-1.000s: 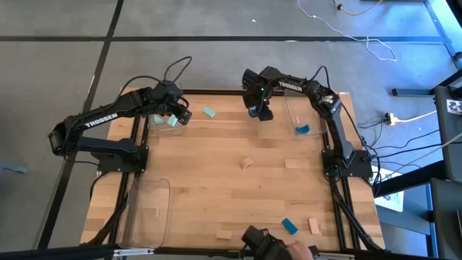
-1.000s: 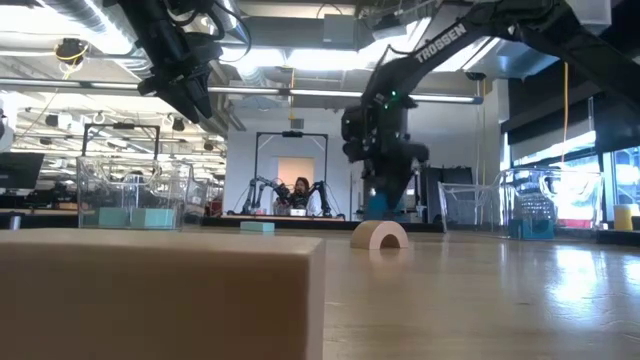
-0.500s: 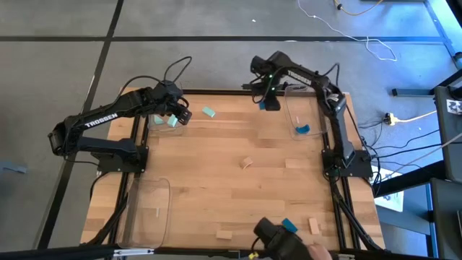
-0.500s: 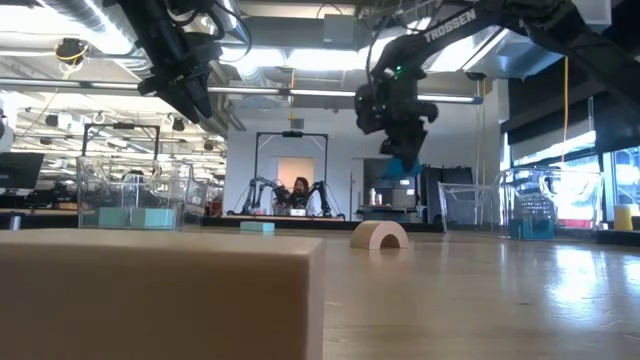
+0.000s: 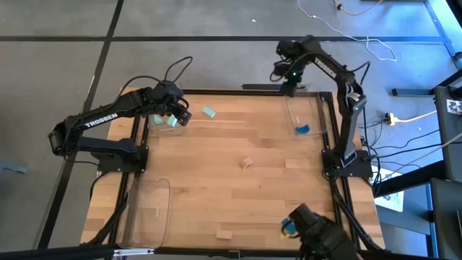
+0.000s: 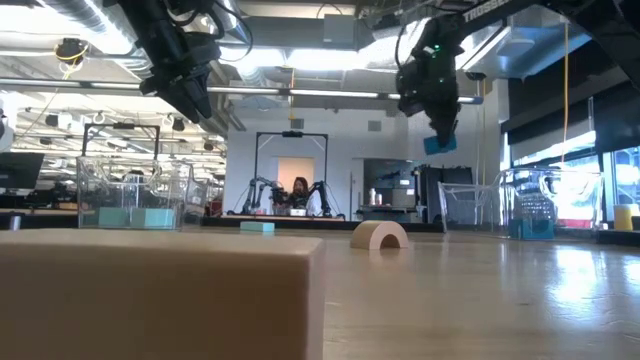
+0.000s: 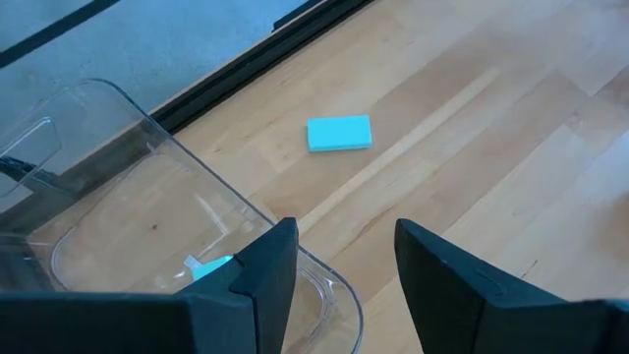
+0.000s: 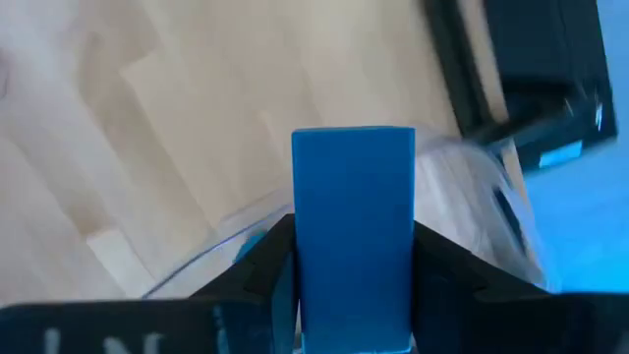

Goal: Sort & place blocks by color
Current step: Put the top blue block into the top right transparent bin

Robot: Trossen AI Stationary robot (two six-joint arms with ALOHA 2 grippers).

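We carry deep blue block (image 8: 353, 231) clamped in right gripper (image 6: 440, 138), high over far rim of right tray (image 5: 309, 115). Risk: release from height, block bounces out. Left gripper (image 7: 339, 258) hangs empty, fingers apart, over left tray (image 7: 118, 147); teal block (image 7: 339, 133) waits nearby on table (image 5: 216, 188).

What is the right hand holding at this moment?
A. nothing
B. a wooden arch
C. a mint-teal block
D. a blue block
D: the right wrist view shows a blue block clamped between the fingers of the right hand, and in the low view the block hangs from that hand, high above the table.
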